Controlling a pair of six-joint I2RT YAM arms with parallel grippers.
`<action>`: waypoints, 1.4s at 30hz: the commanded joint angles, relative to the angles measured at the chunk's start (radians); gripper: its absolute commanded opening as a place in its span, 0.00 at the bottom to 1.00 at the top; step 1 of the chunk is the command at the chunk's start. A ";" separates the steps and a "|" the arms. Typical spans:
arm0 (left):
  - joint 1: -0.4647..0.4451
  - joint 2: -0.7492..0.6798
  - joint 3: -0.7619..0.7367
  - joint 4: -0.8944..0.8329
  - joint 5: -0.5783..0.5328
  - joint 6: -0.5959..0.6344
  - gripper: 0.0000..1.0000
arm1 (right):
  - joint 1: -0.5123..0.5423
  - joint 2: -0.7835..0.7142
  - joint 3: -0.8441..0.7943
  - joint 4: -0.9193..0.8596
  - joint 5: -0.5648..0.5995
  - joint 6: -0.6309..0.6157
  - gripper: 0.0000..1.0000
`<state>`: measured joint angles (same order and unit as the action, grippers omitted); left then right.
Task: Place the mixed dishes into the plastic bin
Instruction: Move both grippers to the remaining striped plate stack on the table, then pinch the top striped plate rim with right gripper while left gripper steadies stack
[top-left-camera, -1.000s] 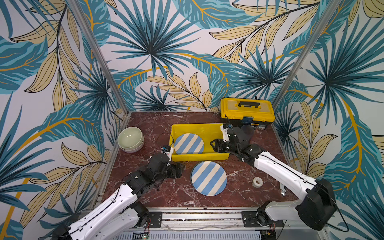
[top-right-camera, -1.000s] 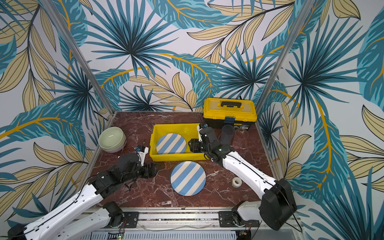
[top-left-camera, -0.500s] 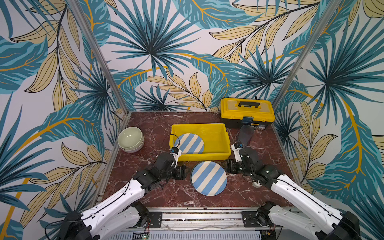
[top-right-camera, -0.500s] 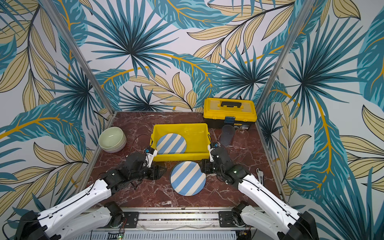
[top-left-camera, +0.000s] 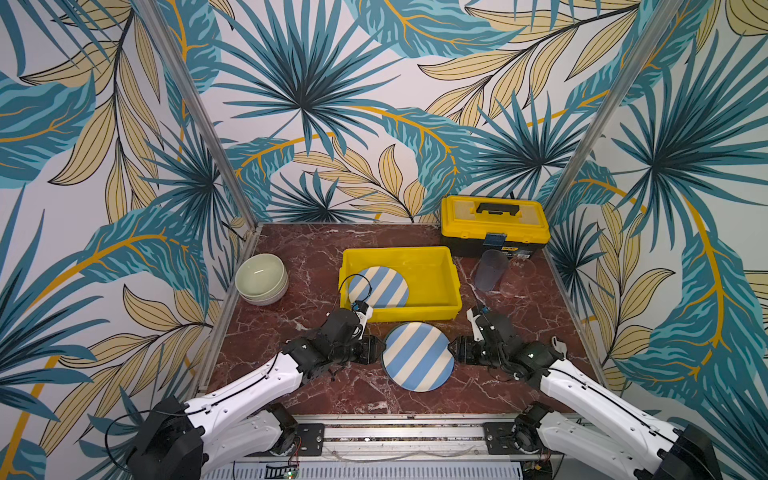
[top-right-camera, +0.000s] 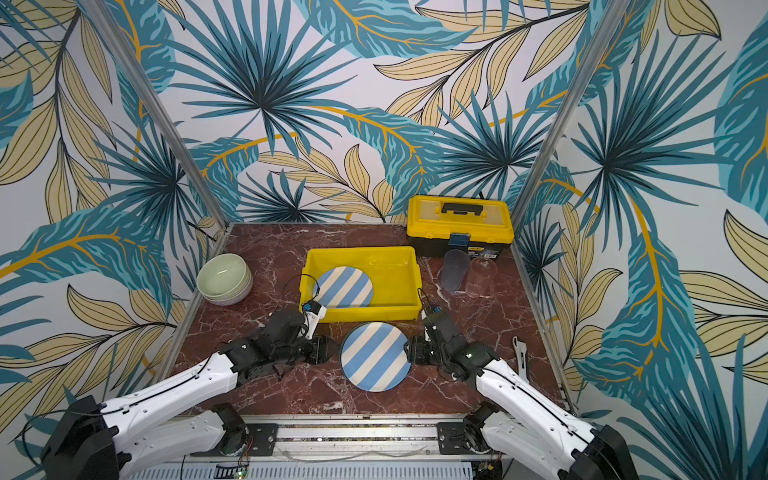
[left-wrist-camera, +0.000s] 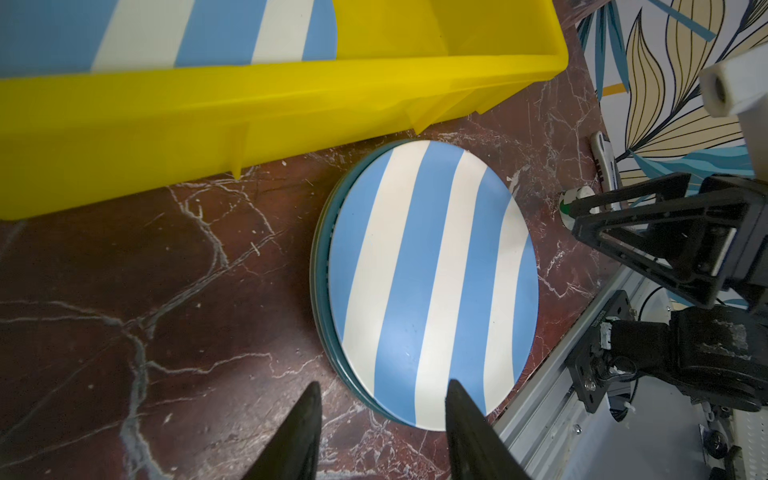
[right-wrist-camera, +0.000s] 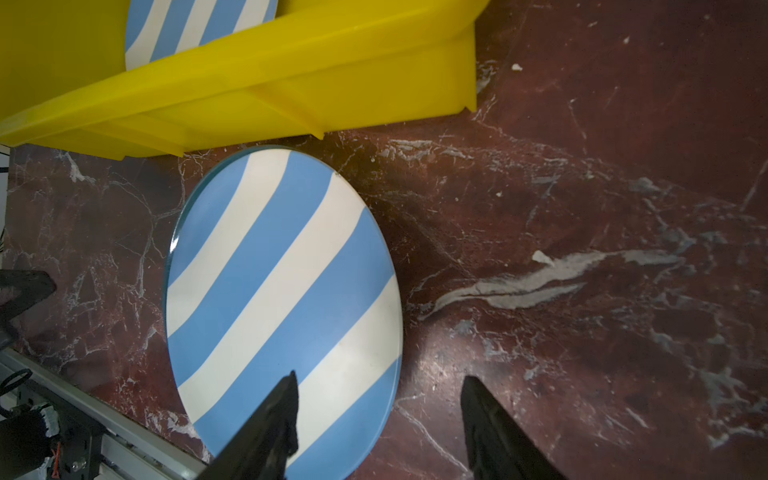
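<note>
A blue-and-white striped plate (top-left-camera: 417, 356) (top-right-camera: 375, 356) lies on the marble in front of the plastic bin (top-left-camera: 399, 250) (top-right-camera: 361, 250). In the left wrist view a teal rim shows under this plate (left-wrist-camera: 432, 278). A second striped plate (top-left-camera: 378, 286) lies inside the bin. My left gripper (top-left-camera: 376, 349) (left-wrist-camera: 380, 386) is open at the plate's left edge, its jaws either side of the rim. At the plate's right edge my right gripper (top-left-camera: 453, 351) (right-wrist-camera: 378, 378) is open, one finger over the plate (right-wrist-camera: 282, 307). Stacked pale green bowls (top-left-camera: 261, 278) and two clear tumblers (top-left-camera: 490, 270) stand apart.
A yellow toolbox (top-left-camera: 494, 224) with a black handle stands at the back right, behind the tumblers. A white hand tool (top-right-camera: 519, 353) lies near the right wall, with a small roll (left-wrist-camera: 575, 199) beside it. A metal rail (top-left-camera: 399, 432) runs along the table's front edge.
My right arm has drawn back from the bin to the plate's right edge. My left gripper has moved down to the plate's left edge and its jaws have narrowed.
</note>
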<state>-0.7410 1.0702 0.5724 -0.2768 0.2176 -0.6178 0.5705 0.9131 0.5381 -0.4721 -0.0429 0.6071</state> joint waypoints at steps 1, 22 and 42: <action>-0.021 0.025 0.018 0.030 -0.034 -0.020 0.46 | 0.005 -0.011 -0.039 0.039 -0.020 0.023 0.64; -0.057 0.209 0.062 0.100 -0.050 -0.086 0.35 | 0.006 0.058 -0.119 0.152 -0.051 0.018 0.64; -0.069 0.304 0.089 0.099 -0.095 -0.093 0.30 | 0.005 0.096 -0.122 0.200 -0.061 0.012 0.63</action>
<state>-0.8055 1.3636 0.6407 -0.1940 0.1493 -0.7147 0.5713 1.0065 0.4347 -0.2848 -0.1020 0.6209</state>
